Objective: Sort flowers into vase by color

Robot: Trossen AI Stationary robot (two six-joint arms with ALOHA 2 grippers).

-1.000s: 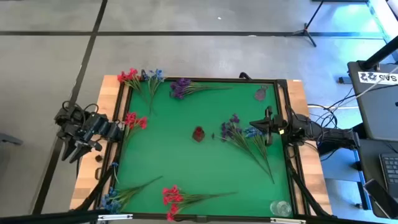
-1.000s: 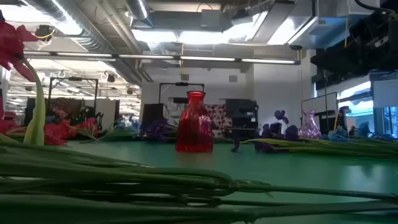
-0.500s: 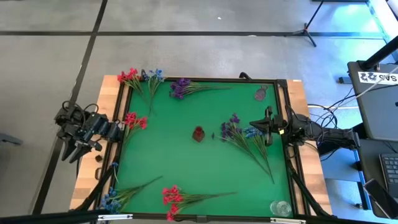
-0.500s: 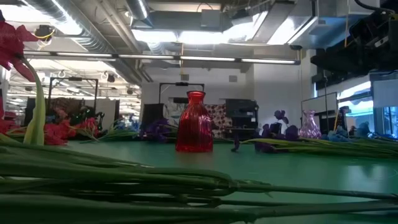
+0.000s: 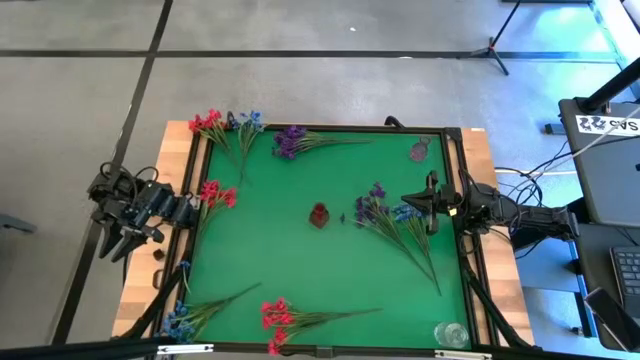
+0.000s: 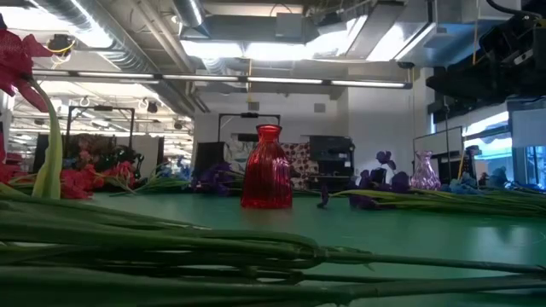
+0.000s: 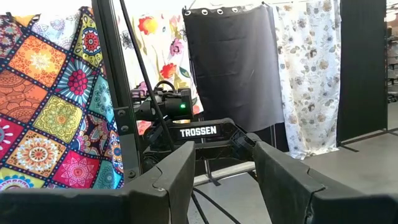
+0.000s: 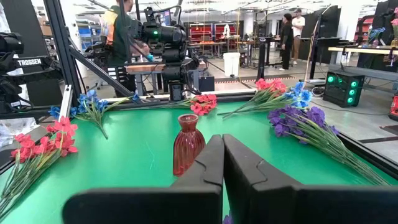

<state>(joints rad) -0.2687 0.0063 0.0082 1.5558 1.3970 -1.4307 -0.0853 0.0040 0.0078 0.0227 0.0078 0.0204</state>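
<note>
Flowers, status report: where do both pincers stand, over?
Left pincer open at table's left edge, empty. Right pincer shut, empty, facing red vase. Flowers all on mat; none in vase.

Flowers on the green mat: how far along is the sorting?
Nothing looks sorted: the red vase stands empty mid-mat and the purple vase holds nothing visible. Nothing is in hand: the left gripper, open, waits off the mat's left edge; the right gripper, shut and empty, sits at its right edge. Left: red flowers, blue flowers and purple flowers, all lying loose.
</note>
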